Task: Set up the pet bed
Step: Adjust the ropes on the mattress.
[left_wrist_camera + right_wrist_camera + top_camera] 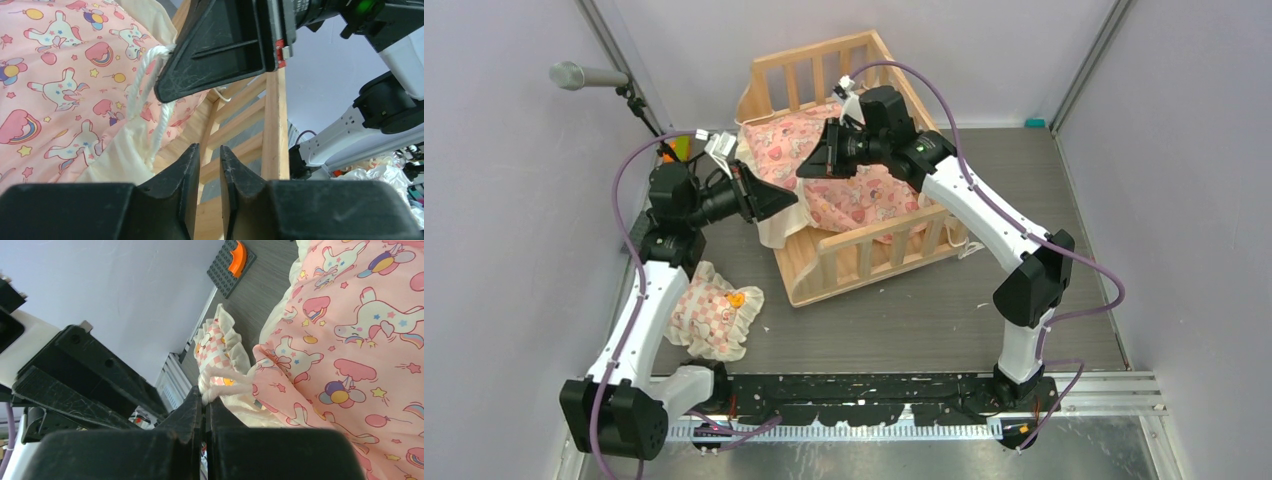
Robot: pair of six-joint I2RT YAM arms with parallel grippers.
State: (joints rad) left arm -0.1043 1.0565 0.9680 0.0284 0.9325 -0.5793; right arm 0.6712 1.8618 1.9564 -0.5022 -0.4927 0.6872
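Observation:
The pet bed (864, 250), a pale slatted wooden frame, stands at the back middle of the table. A pink printed cushion (864, 200) lies in it, its cream frill hanging over the left side. My right gripper (806, 168) hovers over the cushion's left end, shut on the cushion's white cord (230, 385), which is pinched at its tips (205, 395). My left gripper (789, 198) hangs just left of it by the frill. In the left wrist view its jaws (207, 148) stand a narrow gap apart with nothing between them; a bed rail (275, 125) shows behind, and the cord (150, 115) hangs beside them.
A small frilled checked pillow (714, 310) lies on the table beside the left arm. A microphone (584, 76) juts in at the back left. A grey and orange block (232, 262) sits by the left wall. Walls close in on both sides.

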